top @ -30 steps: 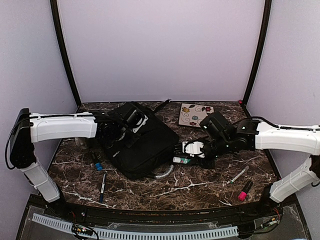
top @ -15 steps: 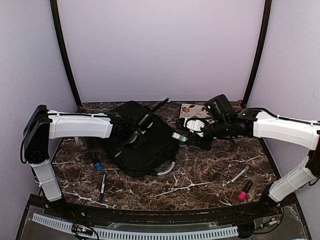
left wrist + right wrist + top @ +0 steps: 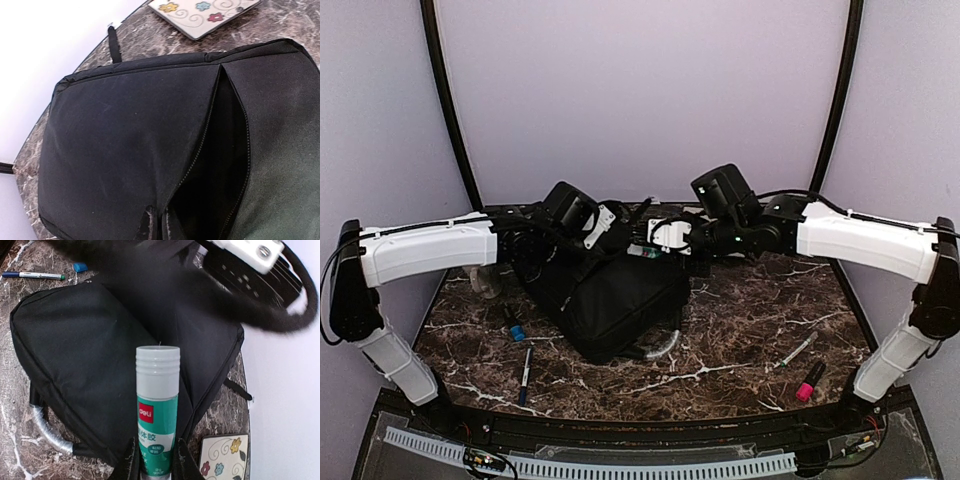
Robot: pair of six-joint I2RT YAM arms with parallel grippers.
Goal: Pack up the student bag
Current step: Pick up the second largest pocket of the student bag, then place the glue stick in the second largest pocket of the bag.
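Glue stick (image 3: 157,405) is gripped by the right jaws and held over the student bag (image 3: 610,295), which lies left of centre on the surface (image 3: 750,340), toward its far edge. The left jaws are closed on fabric beside the zipper, apparently so that the pocket mouth is held agape for the stick.

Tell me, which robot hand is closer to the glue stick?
The right. The right gripper holds the glue stick between its fingers, above the student bag. The left gripper is off it, shut on the edge of the bag's open pocket.
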